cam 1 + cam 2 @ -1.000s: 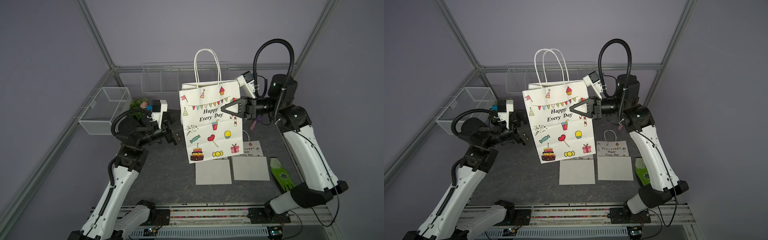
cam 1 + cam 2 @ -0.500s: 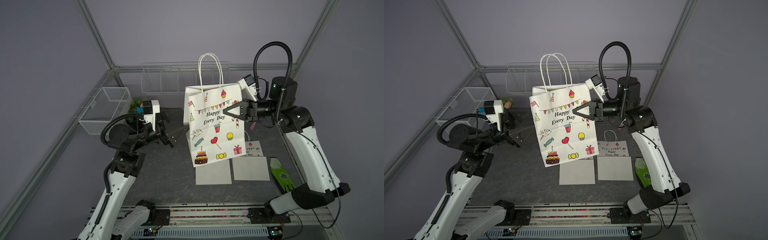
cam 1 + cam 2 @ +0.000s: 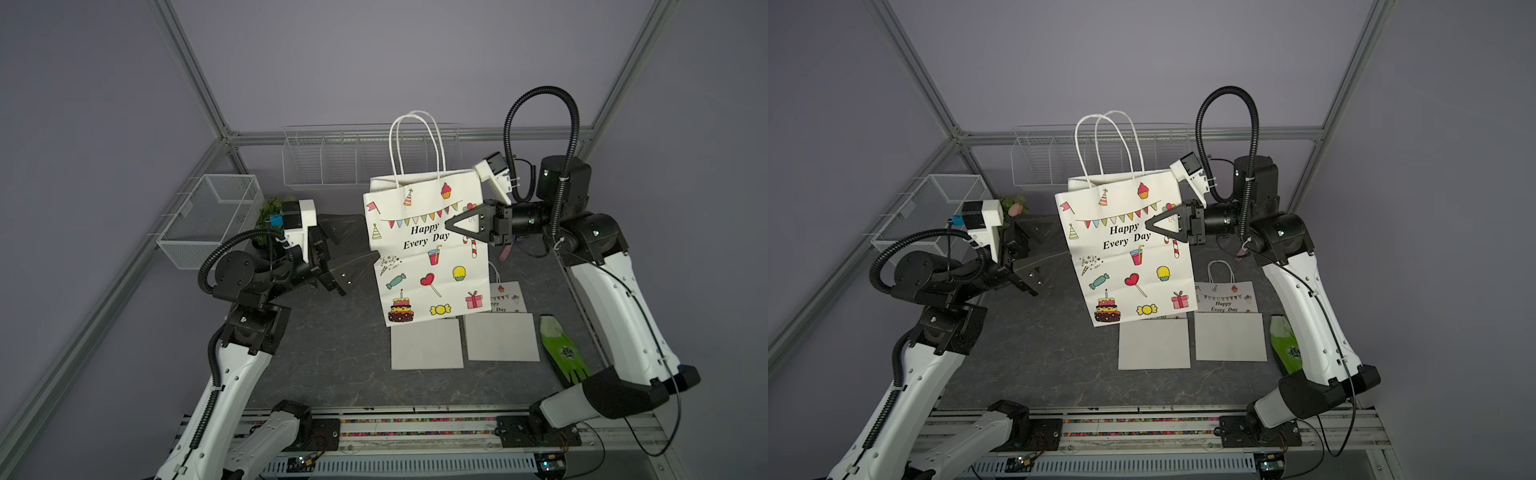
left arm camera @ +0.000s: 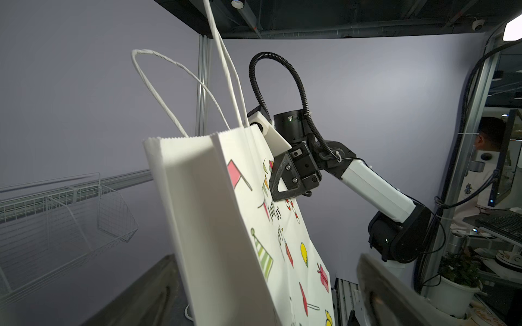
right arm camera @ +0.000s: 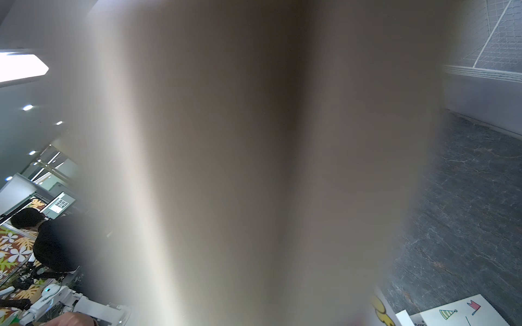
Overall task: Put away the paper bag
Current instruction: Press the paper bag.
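Top views both show a dark table [image 3: 332, 374] with a veined, stone-like surface filling the lower middle of the frame. Over its centre is the paper bag [image 3: 424, 266], a tall white box shape of smooth matte paper with a saw-toothed top rim. It is printed with bunting, a cake, sweets and "Happy Every Day". It leans, with its base toward the lower right, and I cannot tell whether that base touches the table. Two looped handles [image 4: 226, 66] of twisted white cord rise from its rim.

Right of centre, the black, wedge-shaped right gripper [image 3: 449, 226] has its jaws pressed together on the bag's wall near the right edge, pinching the paper. Left of centre, the left gripper [image 3: 365, 245] has its flat dark jaws spread wide. The left wrist view shows the bag's narrow creased side panel between them, and contact cannot be judged. The right wrist view is mostly a pale blur of paper close to the lens.

A box-shaped mesh basket [image 3: 208, 220] sits at the left, and a thin wire rack [image 3: 332, 162] stands against the back wall at upper centre. Two flat grey rectangular sheets [image 3: 426, 345] lie side by side below the bag. A small flat bag [image 3: 505, 297] with the same print lies just above the right-hand sheet. A glossy green packet [image 3: 563, 353] lies at the lower right, and a leafy plant [image 3: 270, 208] stands behind the left arm.
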Robot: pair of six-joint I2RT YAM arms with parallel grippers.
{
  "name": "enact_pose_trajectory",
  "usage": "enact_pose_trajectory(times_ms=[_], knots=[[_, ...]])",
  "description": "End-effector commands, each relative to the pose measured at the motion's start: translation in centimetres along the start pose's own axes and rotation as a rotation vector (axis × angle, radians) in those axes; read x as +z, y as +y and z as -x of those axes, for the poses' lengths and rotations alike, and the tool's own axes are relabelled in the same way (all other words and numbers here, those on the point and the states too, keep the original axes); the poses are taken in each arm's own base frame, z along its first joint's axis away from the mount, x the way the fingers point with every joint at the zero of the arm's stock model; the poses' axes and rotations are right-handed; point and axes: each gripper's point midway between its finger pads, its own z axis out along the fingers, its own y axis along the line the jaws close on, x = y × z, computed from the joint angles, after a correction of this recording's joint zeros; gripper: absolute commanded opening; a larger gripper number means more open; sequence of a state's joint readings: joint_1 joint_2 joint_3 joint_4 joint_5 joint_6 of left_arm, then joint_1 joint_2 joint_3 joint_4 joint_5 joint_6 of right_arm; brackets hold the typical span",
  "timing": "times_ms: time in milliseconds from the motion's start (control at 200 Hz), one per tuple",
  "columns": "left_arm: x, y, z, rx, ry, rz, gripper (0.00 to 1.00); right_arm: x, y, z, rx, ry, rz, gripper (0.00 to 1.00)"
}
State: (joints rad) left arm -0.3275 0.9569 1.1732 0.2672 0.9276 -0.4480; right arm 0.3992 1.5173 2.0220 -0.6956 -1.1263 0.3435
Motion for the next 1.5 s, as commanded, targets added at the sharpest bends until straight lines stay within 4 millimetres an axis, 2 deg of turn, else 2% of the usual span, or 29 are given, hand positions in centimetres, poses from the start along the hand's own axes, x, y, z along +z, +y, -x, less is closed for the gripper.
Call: enact_pose_trajectory(times_ms=[0, 170, 310, 425, 515, 635, 755, 795, 850, 924, 989, 1089, 1389, 1499], knots=[[0.4, 0.9, -0.6, -0.023, 0.025, 0.011, 0.99, 0.1, 0.9, -0.2, -0.016, 0.006, 0.052, 0.07], [1.3, 2.4, -2.0, -0.078, 0.059, 0.0, 0.99, 0.7, 2.7, -0.6, -0.024, 0.039, 0.148, 0.08], [1.9, 2.6, -2.9, -0.107, 0.087, -0.031, 1.0, 1.2, 3.0, -1.0, -0.028, 0.054, 0.172, 0.09], [2.2, 2.0, -3.5, -0.118, 0.115, -0.081, 0.88, 1.2, 2.8, -0.7, -0.048, 0.041, 0.145, 0.09], [2.3, 1.2, -3.9, -0.122, 0.139, -0.132, 0.82, 0.8, 2.6, 0.2, -0.093, 0.011, 0.074, 0.08], [2.3, 0.3, -4.3, -0.118, 0.164, -0.169, 0.84, 0.1, 2.3, 1.6, -0.138, -0.038, -0.011, 0.08], [2.1, -0.2, -4.3, -0.101, 0.17, -0.169, 0.84, -0.4, 2.1, 2.0, -0.151, -0.056, -0.043, 0.08], [2.1, -0.2, -4.2, -0.097, 0.168, -0.168, 0.81, -0.4, 2.0, 1.9, -0.147, -0.052, -0.043, 0.09], [2.1, -0.2, -4.1, -0.092, 0.163, -0.165, 0.71, -0.4, 2.0, 1.6, -0.144, -0.048, -0.04, 0.1], [2.2, 0.1, -3.9, -0.091, 0.154, -0.148, 0.51, -0.4, 1.8, 1.3, -0.136, -0.042, -0.038, 0.12], [2.3, 0.5, -3.9, -0.092, 0.149, -0.132, 0.38, -0.3, 1.7, 1.0, -0.129, -0.037, -0.036, 0.13], [2.3, 0.7, -3.7, -0.091, 0.137, -0.119, 0.26, -0.3, 1.6, 0.6, -0.128, -0.032, -0.037, 0.14], [2.4, 1.0, -3.6, -0.091, 0.128, -0.105, 0.0, -0.8, 1.9, 0.7, -0.154, -0.055, -0.065, 0.14], [2.4, 1.2, -3.6, -0.089, 0.124, -0.095, 0.0, -0.9, 2.0, 0.3, -0.158, -0.057, -0.069, 0.2]])
